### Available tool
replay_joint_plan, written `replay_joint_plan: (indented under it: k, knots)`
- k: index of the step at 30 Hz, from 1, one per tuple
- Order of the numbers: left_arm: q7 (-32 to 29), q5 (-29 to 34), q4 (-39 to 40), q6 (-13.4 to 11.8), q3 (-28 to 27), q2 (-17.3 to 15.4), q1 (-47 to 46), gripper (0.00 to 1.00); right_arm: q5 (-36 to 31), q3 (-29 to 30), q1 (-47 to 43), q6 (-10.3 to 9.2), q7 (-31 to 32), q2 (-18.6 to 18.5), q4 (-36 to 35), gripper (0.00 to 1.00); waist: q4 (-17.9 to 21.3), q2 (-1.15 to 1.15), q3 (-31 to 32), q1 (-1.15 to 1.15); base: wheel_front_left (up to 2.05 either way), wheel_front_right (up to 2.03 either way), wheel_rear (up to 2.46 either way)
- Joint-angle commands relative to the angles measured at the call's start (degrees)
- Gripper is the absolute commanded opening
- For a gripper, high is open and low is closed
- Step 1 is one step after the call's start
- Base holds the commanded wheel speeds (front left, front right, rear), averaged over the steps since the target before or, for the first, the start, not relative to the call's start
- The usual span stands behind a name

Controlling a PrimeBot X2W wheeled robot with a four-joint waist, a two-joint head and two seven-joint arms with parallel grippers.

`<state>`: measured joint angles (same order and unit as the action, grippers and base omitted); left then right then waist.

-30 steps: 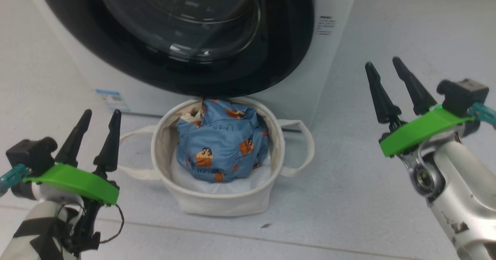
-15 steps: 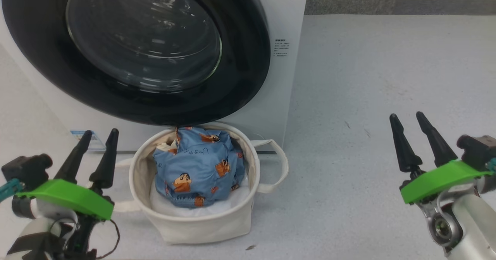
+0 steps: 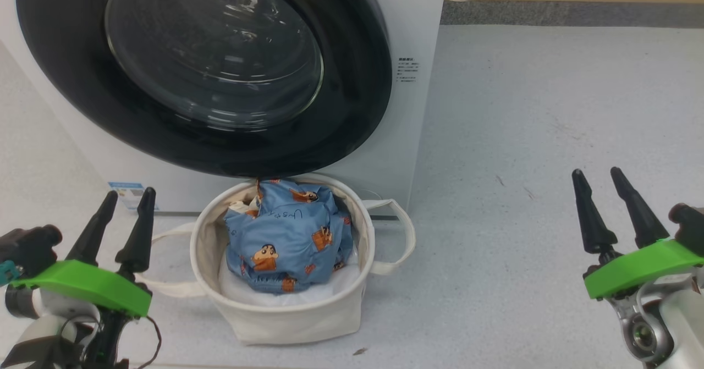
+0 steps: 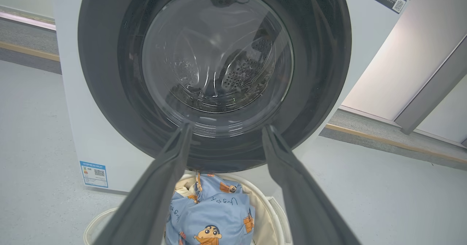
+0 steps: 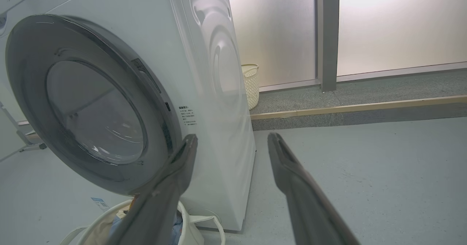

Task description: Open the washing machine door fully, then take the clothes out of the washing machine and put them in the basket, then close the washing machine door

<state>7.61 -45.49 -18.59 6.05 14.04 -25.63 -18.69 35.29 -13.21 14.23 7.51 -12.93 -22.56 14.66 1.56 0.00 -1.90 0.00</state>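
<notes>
Washing machine (image 3: 418,39): white box at the top left of the head view, standing on the grey floor (image 3: 539,110). It lies ahead of both arms.

Door (image 3: 214,55): round, with a black rim and a bulging glass middle. It lies flat against the machine's front and looks closed. Its face is turned towards the left gripper.

Basket (image 3: 297,319): cream tub on the floor just in front of the machine, below the door's lowest edge and between the two arms.

Clothes (image 3: 286,237): blue printed bundle inside the basket, lying on a white lining.

Left gripper (image 3: 130,193): fingers spread, nothing between them. It hangs just left of the basket and aims up at the door glass.

Right gripper (image 3: 595,172): fingers spread and empty. It is well right of the basket and aims past the machine's right front corner.

Nearer arm: the left, judging by both wrist views. If the door needs a last press, its rim lies straight ahead of and above those fingers.

Hidden: whether the latch has caught cannot be told. The door's lower edge covers the basket's far rim in the head view. Through the glass only bare steel drum shows in the left wrist view, but the drum's lowest part is out of sight.
</notes>
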Motion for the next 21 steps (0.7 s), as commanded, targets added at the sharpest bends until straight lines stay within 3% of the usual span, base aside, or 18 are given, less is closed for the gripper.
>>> replay_joint_plan:
  k: [1,21]
  knots:
    - [0.52,0.02,1.87,-0.35,-2.80,-2.94,-2.47,1.00,-0.43,0.13,0.27,-0.02,0.24,-0.84,-2.12,1.00,-0.19,0.00,-0.15,0.00,0.00,0.00,0.00]
    - [1.45,0.17,1.89,-1.14,-2.67,-3.40,-2.97,1.00,-2.85,3.99,-0.80,-0.02,2.06,0.23,-2.82,1.00,-0.38,0.00,-0.59,0.00,0.00,0.00,0.00]
